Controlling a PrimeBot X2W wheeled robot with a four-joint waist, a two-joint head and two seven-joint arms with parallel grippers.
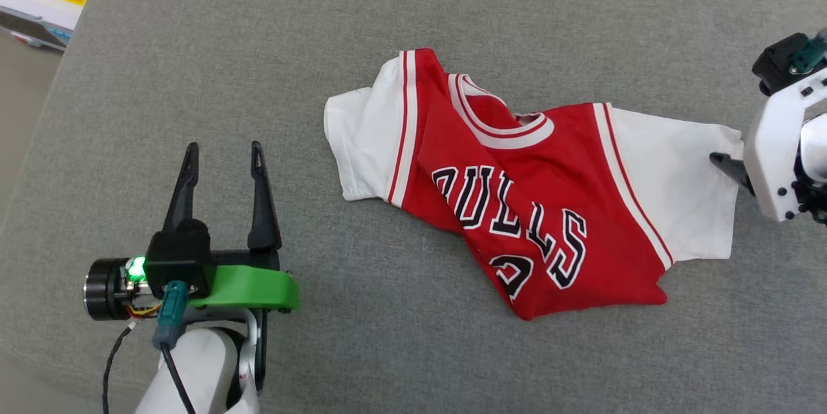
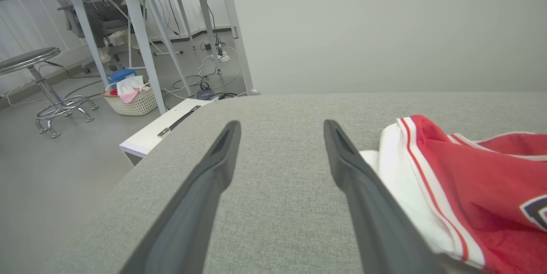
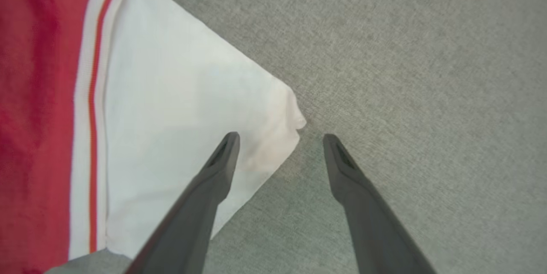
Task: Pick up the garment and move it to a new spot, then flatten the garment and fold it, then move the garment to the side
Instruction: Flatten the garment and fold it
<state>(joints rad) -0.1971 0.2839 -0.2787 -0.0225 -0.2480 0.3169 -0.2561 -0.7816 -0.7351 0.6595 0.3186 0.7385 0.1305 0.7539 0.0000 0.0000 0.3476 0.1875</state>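
The garment lies crumpled on the grey padded table, a red jersey with white sleeves and black lettering facing up. My left gripper is open at the lower left, well clear of the left sleeve, and holds nothing. At the right edge my right gripper is open and points down over the corner of the right white sleeve. One fingertip is above the cloth, the other above bare table. Only one dark fingertip of it shows in the head view, over the sleeve's outer edge.
The table's left edge drops off near a white box. Beyond it stand desk legs, a stool, a laundry basket and floor cables. A pale wall rises behind the table.
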